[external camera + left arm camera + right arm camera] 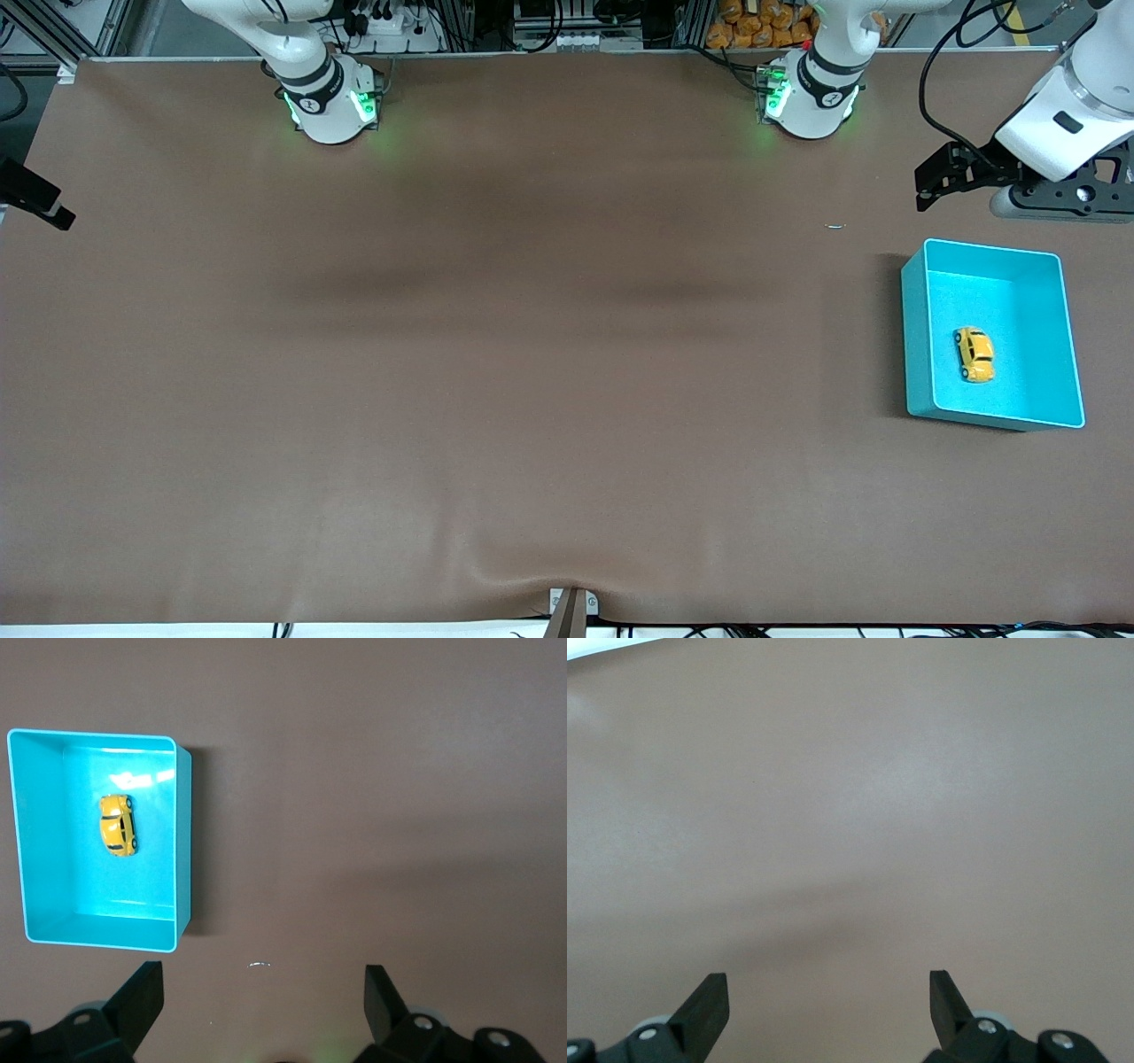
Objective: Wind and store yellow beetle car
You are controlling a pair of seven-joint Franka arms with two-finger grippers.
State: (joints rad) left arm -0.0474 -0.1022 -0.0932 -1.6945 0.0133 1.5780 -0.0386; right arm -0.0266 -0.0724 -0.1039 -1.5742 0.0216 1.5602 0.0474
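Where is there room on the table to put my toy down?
Nearly all the brown table is bare, from the turquoise bin to the right arm's end. Only the bin's spot is taken: the yellow beetle car sits inside, and the left gripper hangs beside it.

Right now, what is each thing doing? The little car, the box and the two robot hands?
Yellow beetle car: lying in the box, on its wheels, held by nothing.
Turquoise box: upright on the table, open at the top, only the car in it.
Left gripper: jaws open, empty, up over the table beside the box.
Right gripper: jaws open, empty, over bare table, waiting.
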